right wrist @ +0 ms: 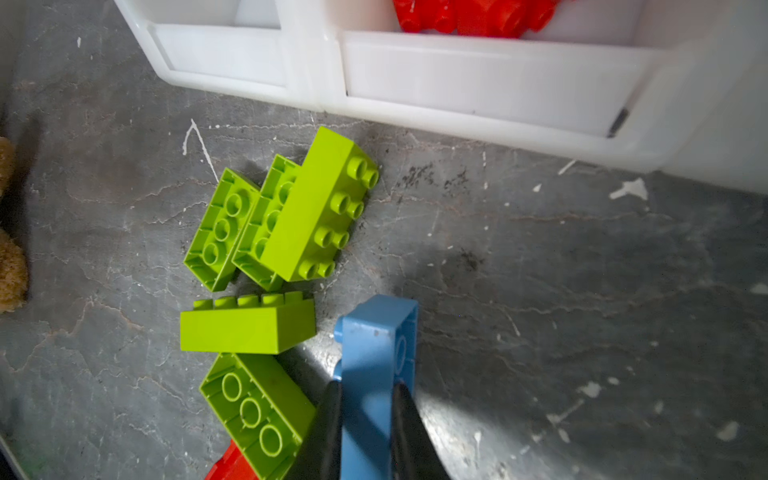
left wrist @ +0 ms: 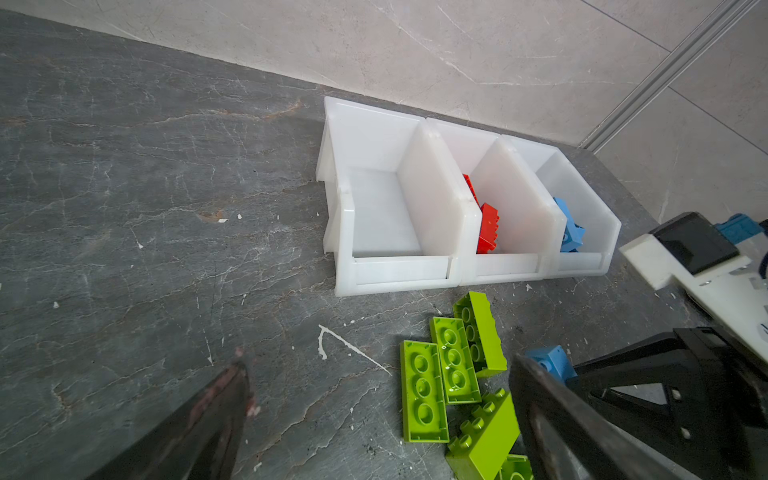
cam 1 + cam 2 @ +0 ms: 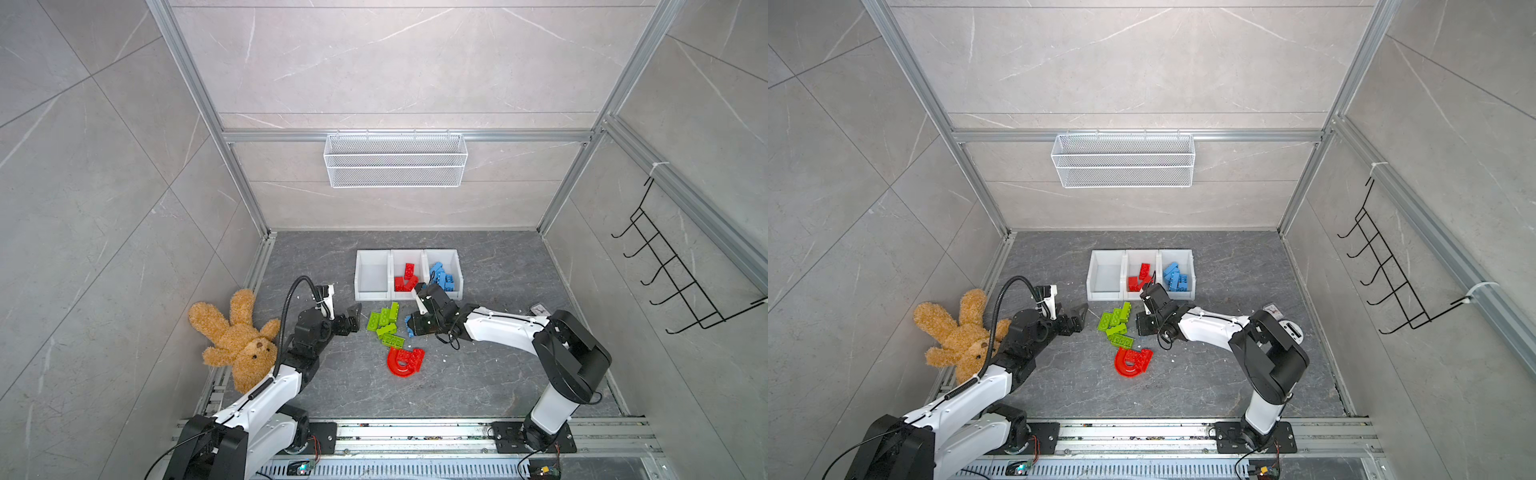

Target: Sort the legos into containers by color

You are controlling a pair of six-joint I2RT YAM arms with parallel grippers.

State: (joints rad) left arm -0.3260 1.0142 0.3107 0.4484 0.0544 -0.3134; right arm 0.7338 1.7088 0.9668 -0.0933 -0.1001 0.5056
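Three joined white containers (image 3: 372, 296) stand at the back of the dark floor. The left one is empty, the middle one holds red legos (image 3: 406, 277), and the right one holds blue legos (image 3: 442, 276). Several lime green legos (image 3: 384, 322) lie in a loose cluster in front of them, also seen in the left wrist view (image 2: 449, 365). A red arch (image 3: 399, 365) with a red brick against it lies nearer me. My right gripper (image 1: 368, 388) is shut on a blue lego (image 1: 376, 345), low over the floor just right of the green cluster. My left gripper (image 2: 380, 370) stands open and empty, left of the green legos.
A brown teddy bear (image 3: 237, 336) lies against the left wall beside my left arm. A white wire mesh basket (image 3: 395, 160) hangs on the back wall. A black hook rack (image 3: 673, 266) hangs on the right wall. A small device (image 3: 1289, 328) lies behind my right arm.
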